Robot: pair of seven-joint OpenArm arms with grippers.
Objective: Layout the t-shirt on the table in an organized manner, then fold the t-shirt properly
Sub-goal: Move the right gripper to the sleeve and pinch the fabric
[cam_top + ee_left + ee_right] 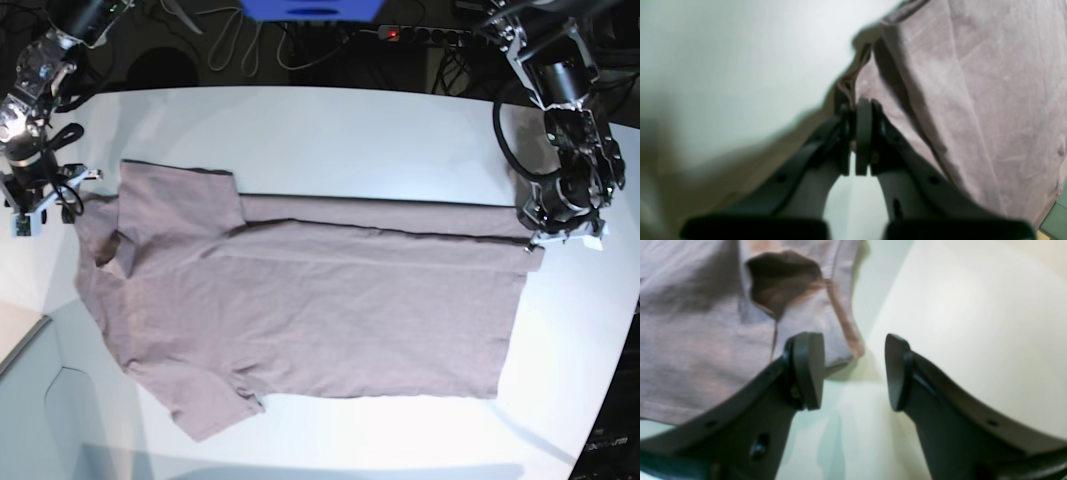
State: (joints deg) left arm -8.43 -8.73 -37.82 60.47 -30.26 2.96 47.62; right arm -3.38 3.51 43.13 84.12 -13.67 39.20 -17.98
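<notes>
The mauve-grey t-shirt (300,300) lies spread on the white table (350,130), its neck to the left and its hem to the right in the base view. Its far long side is folded in as a strip. My left gripper (858,106) is shut on a pinched fold of the shirt's edge (848,81); in the base view the left gripper (545,240) sits at the far hem corner. My right gripper (851,371) stands open just above the table (973,323), a corner of the t-shirt (706,340) lying below its fingers, beside the dark neck opening (783,276). In the base view the right gripper (60,200) is at the shirt's left end.
Cables and a power strip (420,35) lie beyond the table's far edge, beside a blue object (310,8). The table's curved edge runs down the right side (610,350). A pale panel (20,340) sits at the lower left.
</notes>
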